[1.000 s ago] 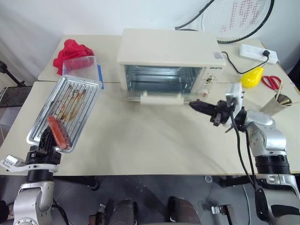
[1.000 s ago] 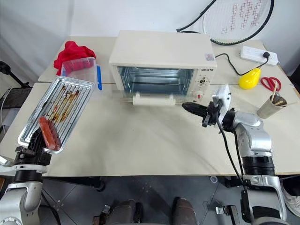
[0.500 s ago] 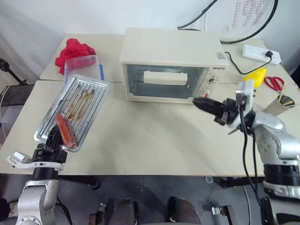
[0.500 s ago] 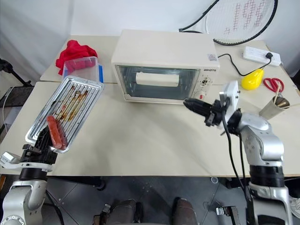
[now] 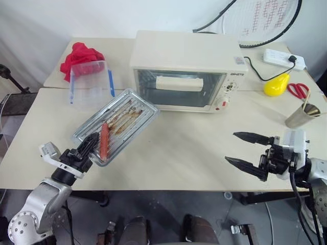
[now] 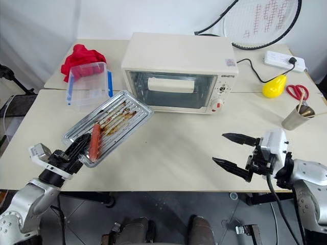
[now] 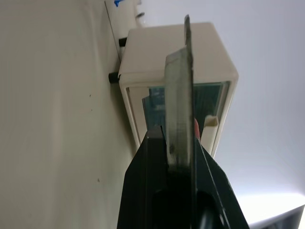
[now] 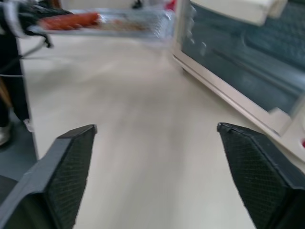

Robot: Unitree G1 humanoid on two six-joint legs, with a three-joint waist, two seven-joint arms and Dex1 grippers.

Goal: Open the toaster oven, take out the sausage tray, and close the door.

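A: Step?

B: Looks like the tail end. Door point(image 5: 180, 88) sits flush against the oven point(image 5: 185, 69), handle bar up high across the glass. Tray point(image 5: 115, 124) is out, held off the table point(image 5: 179, 153) at the left, its far end close to the oven's front left corner.

A: Who holds it?

B: Left gripper point(image 5: 87, 147), fingers pinched on the tray's near edge. Left wrist view shows them clamped on the thin metal rim, edge-on. The tray is about level and the sausage point(image 5: 103, 141) lies at the gripper end.

A: Right gripper?

B: Right gripper point(image 5: 249, 149) spread wide, nothing in it, hanging over the table's near right edge, apart from the oven.

A: Next move?

B: My guess: set the tray flat on the bare table in front of the oven, then let go. It's already about level and only needs lowering. Clear box point(image 5: 91, 82) and red cloth point(image 5: 77, 55) sit behind it, so keep the tray short of those.

A: Counts?

B: One oven, one door, one tray, one sausage, two grippers. Extras: one clear box, one red cloth, one racket point(image 5: 260, 18) at the wall, one power strip point(image 5: 283, 58), one yellow thing point(image 5: 275, 84), one pair of red scissors point(image 5: 297, 89), one cup point(image 5: 301, 114).
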